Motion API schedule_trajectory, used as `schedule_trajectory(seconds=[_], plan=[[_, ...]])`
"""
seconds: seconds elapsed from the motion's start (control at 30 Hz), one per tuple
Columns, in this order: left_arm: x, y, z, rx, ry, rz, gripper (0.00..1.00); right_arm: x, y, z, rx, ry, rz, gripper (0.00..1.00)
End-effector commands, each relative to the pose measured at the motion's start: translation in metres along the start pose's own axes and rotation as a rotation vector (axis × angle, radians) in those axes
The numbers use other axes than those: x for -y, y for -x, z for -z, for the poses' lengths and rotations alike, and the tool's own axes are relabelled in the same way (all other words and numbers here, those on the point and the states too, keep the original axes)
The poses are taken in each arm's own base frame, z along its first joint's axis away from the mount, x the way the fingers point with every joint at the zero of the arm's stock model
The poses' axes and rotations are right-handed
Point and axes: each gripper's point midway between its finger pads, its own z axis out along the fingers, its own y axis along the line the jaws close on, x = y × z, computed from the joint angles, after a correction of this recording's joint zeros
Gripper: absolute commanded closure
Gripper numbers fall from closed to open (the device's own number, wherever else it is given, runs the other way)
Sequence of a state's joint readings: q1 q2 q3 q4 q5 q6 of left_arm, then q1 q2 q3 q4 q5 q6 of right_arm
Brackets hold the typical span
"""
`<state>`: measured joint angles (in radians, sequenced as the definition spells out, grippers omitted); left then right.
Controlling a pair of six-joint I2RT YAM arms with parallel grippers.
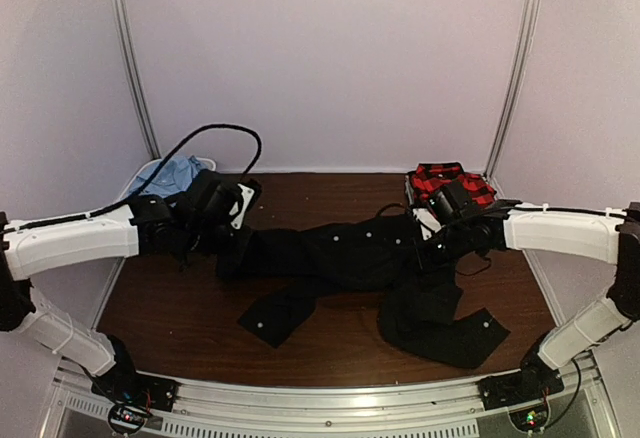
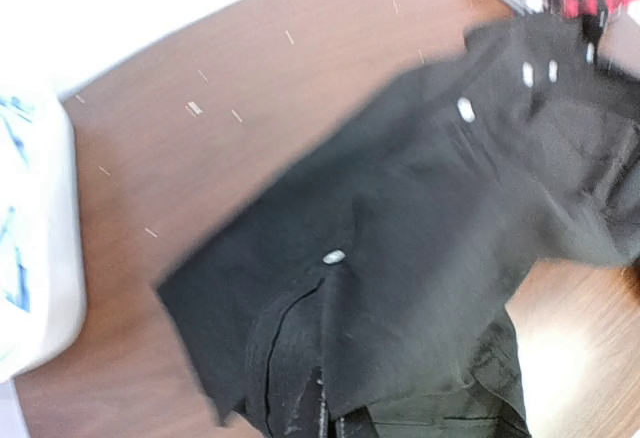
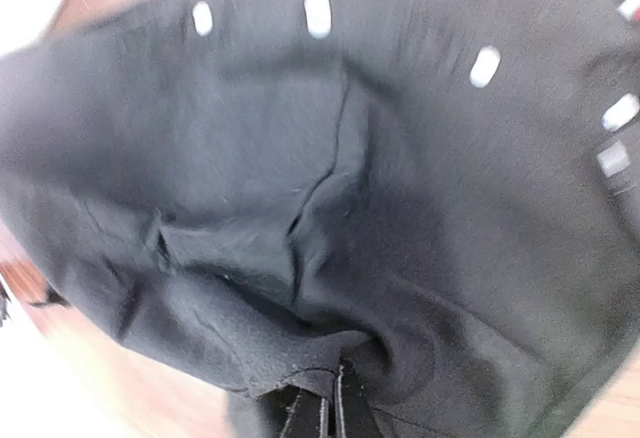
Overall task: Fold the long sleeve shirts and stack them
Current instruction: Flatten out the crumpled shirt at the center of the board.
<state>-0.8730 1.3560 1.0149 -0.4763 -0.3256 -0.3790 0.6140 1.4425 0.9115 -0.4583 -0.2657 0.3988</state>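
Observation:
A black long sleeve shirt [image 1: 350, 258] with small white buttons hangs stretched between my two grippers above the brown table, its sleeves [image 1: 285, 310] drooping onto the wood. My left gripper [image 1: 225, 230] is shut on the shirt's left end; its wrist view shows the black cloth [image 2: 400, 228] pinched at the bottom edge. My right gripper [image 1: 440, 236] is shut on the right end, cloth [image 3: 330, 208] bunched over its closed fingers [image 3: 300, 420]. A red-and-black plaid shirt [image 1: 450, 180] lies at the back right. A light blue shirt [image 1: 178, 173] lies at the back left.
A white bin [image 1: 145, 170] holds the light blue shirt at the table's back left corner; its rim [image 2: 45, 288] shows in the left wrist view. A black cable [image 1: 215, 133] loops above the left arm. Metal rails [image 1: 330, 398] run along the table's near edge.

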Motion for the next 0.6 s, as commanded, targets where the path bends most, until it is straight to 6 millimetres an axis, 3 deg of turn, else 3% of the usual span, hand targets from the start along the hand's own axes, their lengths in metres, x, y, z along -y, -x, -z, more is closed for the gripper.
schedule_trajectory(seconds=[0.0,0.13,0.23,0.4,0.57], plan=[[-0.025,0.045,0.037,0.112,-0.074,-0.041,1.00,0.008,0.036,0.056,0.133,-0.094,0.022,1.00],[-0.052,0.073,0.051,0.182,-0.094,0.000,1.00,0.004,0.061,0.093,0.210,-0.114,0.039,1.00],[-0.054,0.086,0.045,0.188,-0.145,0.023,1.00,0.005,0.070,0.104,0.221,-0.136,0.050,1.00],[-0.041,0.081,-0.001,0.083,-0.218,0.031,1.00,0.015,0.071,0.102,0.217,-0.161,0.040,1.00],[-0.043,0.072,-0.062,-0.025,-0.233,0.090,1.00,0.037,0.064,0.081,0.182,-0.178,0.001,1.00]])
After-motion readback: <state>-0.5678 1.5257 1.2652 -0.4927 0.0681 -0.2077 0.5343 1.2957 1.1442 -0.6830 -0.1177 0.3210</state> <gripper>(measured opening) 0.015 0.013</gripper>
